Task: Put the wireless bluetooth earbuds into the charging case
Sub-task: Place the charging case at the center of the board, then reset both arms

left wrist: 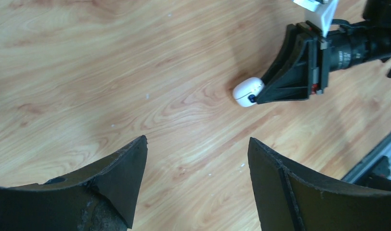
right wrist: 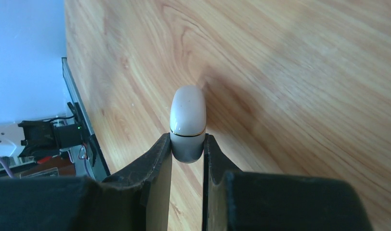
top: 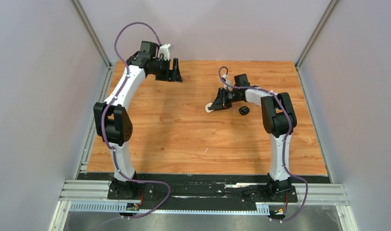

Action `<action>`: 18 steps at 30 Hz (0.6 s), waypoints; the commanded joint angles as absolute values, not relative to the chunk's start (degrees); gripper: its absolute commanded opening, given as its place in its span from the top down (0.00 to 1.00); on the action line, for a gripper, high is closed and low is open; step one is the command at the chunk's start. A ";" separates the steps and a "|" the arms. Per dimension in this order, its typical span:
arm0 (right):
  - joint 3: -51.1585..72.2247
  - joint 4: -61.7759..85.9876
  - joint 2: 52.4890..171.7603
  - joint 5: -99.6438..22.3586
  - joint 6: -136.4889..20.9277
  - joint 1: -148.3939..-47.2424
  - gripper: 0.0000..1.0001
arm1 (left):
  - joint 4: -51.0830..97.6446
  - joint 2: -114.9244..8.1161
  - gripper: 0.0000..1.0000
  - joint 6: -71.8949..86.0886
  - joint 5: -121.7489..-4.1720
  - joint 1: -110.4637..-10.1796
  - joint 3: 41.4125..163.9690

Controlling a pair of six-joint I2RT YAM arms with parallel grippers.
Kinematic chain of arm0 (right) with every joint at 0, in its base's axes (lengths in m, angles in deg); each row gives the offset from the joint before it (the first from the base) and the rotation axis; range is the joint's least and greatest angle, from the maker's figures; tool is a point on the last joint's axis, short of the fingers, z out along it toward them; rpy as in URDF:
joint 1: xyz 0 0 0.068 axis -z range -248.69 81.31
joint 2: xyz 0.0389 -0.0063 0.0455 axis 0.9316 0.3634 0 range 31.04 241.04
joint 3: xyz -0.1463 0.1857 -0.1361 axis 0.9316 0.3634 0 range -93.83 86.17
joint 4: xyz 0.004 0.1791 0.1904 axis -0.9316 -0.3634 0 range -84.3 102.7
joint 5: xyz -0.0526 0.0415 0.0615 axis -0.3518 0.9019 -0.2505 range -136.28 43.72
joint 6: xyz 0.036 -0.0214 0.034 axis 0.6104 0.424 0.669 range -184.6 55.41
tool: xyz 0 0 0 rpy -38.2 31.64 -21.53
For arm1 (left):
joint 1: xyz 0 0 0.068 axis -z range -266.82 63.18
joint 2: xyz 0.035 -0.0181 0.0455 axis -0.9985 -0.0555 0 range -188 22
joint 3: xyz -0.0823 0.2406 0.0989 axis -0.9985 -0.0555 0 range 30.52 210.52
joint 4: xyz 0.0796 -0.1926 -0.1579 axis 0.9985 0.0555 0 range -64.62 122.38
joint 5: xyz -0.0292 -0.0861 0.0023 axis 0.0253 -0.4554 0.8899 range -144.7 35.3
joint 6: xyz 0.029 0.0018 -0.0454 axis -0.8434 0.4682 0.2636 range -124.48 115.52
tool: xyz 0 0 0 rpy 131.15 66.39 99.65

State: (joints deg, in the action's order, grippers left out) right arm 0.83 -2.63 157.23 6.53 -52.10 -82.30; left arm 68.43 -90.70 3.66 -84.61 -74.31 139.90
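We see a wood-grain bench [top: 184,139] walled by pale grey panels [top: 34,96], a tiny white fleck [top: 206,150] on it.

1 overhead view, 2 wrist close-ups

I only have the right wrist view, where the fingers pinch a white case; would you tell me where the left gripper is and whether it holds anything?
Observer: The left gripper hangs raised over the far left part of the table, jaws open, holding nothing.
Operator: Thank you. Is anything else lying on the table?
Observer: Yes, a small black object lies just to the right of the right gripper, beside its arm.
Operator: Does the left wrist camera see the case?
Observer: It does; the case sticks out of the right gripper's tips in the upper right of that view.
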 commanded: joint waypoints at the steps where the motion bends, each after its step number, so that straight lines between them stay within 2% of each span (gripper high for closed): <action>1: -0.23 -4.67 156.61 2.73 -51.26 -82.81 1.00 | 70.54 -86.51 0.17 0.36 -77.41 -74.62 139.53; 3: 0.34 -4.91 156.28 1.07 -51.15 -82.91 0.98 | 70.76 -86.51 0.15 0.31 -76.29 -74.91 138.44; 4: 0.53 -4.90 156.12 0.64 -51.15 -82.95 0.89 | 70.92 -86.57 0.14 0.29 -76.13 -74.93 138.14; 6: 0.43 -5.06 155.39 -0.71 -51.43 -82.94 0.68 | 71.44 -87.06 0.06 -0.51 -76.83 -74.95 137.42; 7: 0.29 -5.42 154.86 -1.82 -51.86 -82.85 0.54 | 71.64 -87.42 0.02 -0.92 -77.17 -74.96 137.05; 10: -0.09 -6.91 152.33 -4.06 -55.20 -82.62 0.02 | 71.75 -88.20 0.00 -2.02 -76.64 -74.94 136.86; 18: -2.16 -7.78 139.03 -6.89 -63.93 -79.31 0.00 | 68.70 -89.54 0.00 -5.49 -66.49 -74.96 138.50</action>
State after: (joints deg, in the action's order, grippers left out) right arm 0.83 -7.96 147.27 -4.11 -58.03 -81.60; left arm 71.62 -89.96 -2.05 -72.83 -74.64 136.63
